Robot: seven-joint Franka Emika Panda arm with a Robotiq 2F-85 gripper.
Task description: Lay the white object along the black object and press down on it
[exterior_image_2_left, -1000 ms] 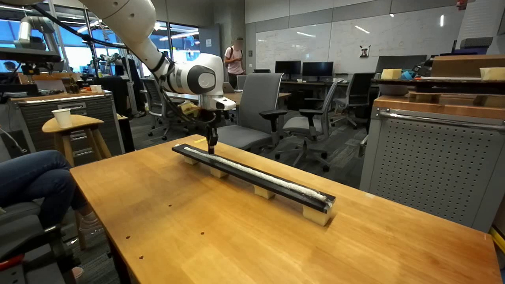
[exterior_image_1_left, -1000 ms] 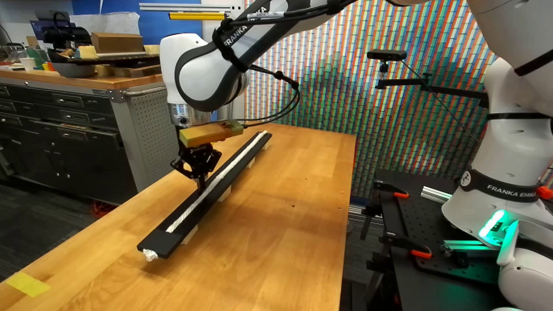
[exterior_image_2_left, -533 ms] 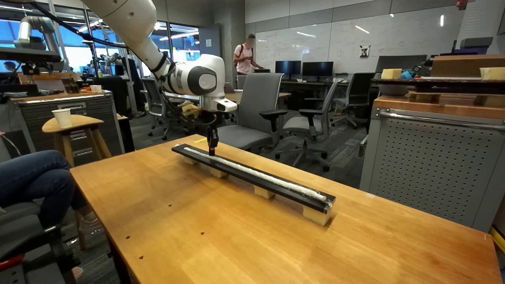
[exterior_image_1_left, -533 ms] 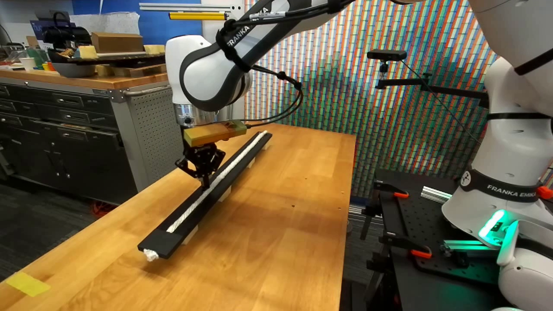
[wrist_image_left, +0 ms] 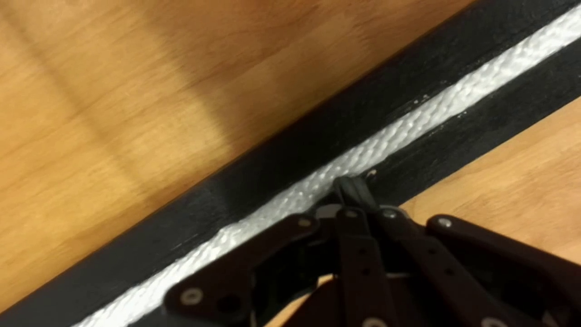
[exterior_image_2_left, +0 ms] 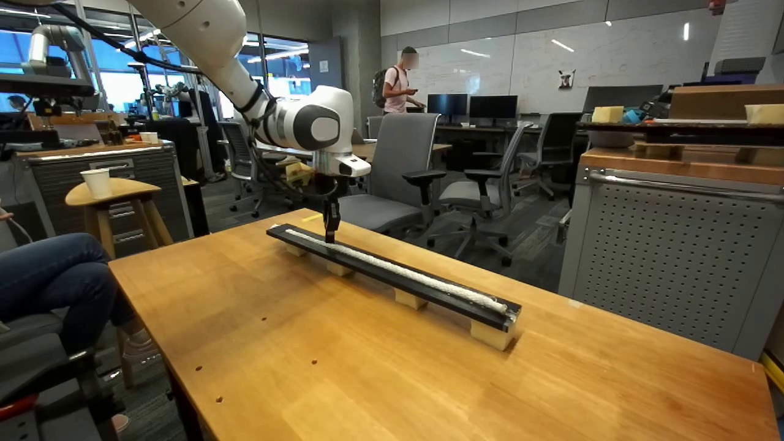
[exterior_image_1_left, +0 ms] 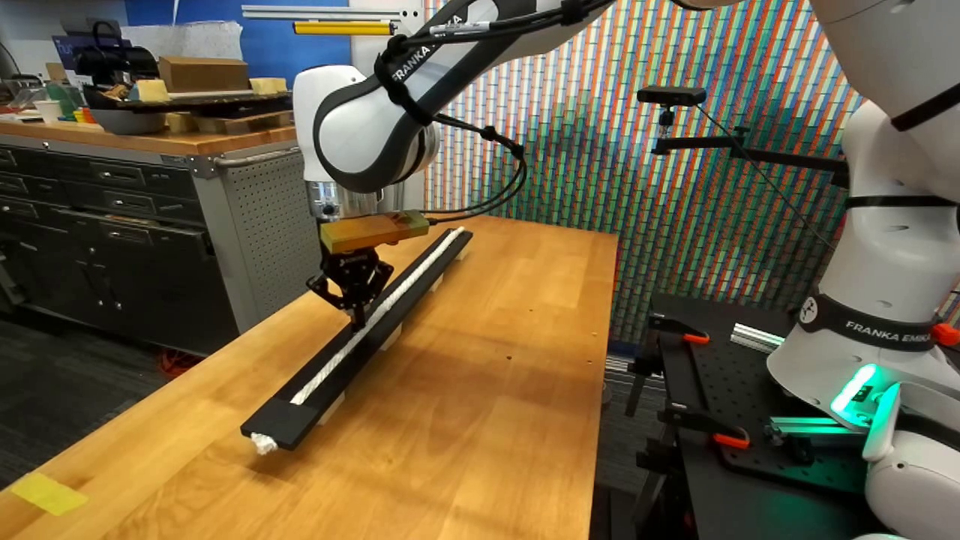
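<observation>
In both exterior views the table [exterior_image_1_left: 517,420] is filling the foreground; four blocks [exterior_image_2_left: 492,335] are standing on it in a row; tape [exterior_image_1_left: 49,493] is lying near its edge; a cabinet [exterior_image_1_left: 262,225] is standing near the table, a bowl [exterior_image_1_left: 133,122] sitting on its top, a box [exterior_image_1_left: 203,74] higher up. In an exterior view a camera [exterior_image_1_left: 671,96] is perching on a boom [exterior_image_1_left: 795,160] before a patterned wall [exterior_image_1_left: 585,187]; in an exterior view a cup [exterior_image_2_left: 97,184] is standing on a stool [exterior_image_2_left: 131,190]; legs [exterior_image_2_left: 49,269] are crossing nearby; a man [exterior_image_2_left: 397,90], face blurred, is wearing a backpack [exterior_image_2_left: 379,89]; two monitors [exterior_image_2_left: 447,105] are standing before a whiteboard [exterior_image_2_left: 569,55].
</observation>
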